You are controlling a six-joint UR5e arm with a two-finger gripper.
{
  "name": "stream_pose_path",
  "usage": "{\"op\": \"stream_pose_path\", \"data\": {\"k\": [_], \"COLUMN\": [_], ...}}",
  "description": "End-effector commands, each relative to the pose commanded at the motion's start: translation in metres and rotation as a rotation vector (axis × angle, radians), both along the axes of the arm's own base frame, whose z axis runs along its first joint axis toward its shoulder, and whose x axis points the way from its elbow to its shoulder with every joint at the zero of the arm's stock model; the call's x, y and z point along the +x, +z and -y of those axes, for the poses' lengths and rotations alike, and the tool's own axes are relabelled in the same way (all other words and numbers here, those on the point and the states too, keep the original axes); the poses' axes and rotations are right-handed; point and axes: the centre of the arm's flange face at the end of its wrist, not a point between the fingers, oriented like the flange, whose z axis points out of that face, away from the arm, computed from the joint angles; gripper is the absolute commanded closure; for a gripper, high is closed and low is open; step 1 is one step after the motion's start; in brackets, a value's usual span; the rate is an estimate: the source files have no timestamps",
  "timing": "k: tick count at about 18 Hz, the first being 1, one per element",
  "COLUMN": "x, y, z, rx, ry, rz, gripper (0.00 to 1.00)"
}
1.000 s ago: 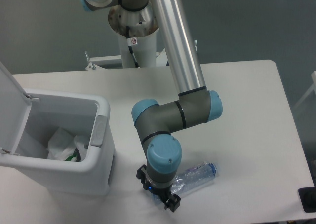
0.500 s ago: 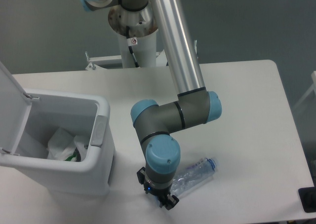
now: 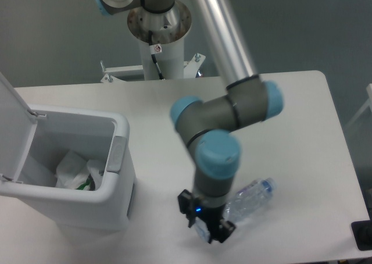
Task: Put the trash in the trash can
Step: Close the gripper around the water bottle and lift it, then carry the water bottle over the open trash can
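We see the gripper [image 3: 210, 228] low over the desk [image 3: 302, 130] near its front edge, wrist pointing straight down, with the bottle [image 3: 250, 198] held in its fingers, lifted off the desk. The bottle's base end disappears beneath the wrist housing while its blue cap points toward the desk's right edge, so we judge the arm has hold of that end and is lifting it. The fingers are clenched on the plastic, though the clear bottle blurs into them.

The trash can [image 3: 116, 177] stands at the desk's left front corner, lid [image 3: 9, 118] swung up and back, which leaves the mouth free for a drop from above. Inside it the wrapper [image 3: 75, 172] already lies on the bottom, a bit of green showing at its edge. So we judge one piece is dealt with and the bottle is what is left.

The lid and the can's left side are cut off by the frame. The can's front wall hides part of the inside.
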Motion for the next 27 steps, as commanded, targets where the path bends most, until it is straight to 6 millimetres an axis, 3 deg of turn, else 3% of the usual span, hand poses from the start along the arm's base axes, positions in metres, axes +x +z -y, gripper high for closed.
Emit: {"op": "stream_pose_path", "data": {"k": [4, 8, 13, 17, 20, 22, 24, 27], "x": [-0.02, -0.013, 0.03, 0.086, 0.119, 0.127, 0.136, 0.168], "y": [0.065, 0.132, 0.198, 0.24, 0.255, 0.263, 0.256, 0.252], "z": [0.025, 0.051, 0.054, 0.043, 0.036, 0.038, 0.034, 0.026], "rx": [0.199, 0.374, 0.53, 0.59, 0.654, 0.686, 0.675, 0.656], "ry": [0.046, 0.043, -0.029, -0.096, -0.176, -0.211, -0.219, -0.253], "rz": [0.087, 0.166, 0.265, 0.349, 0.496, 0.534, 0.561, 0.59], "gripper": [0.84, 0.83, 0.83, 0.82, 0.82, 0.82, 0.82, 0.82]}}
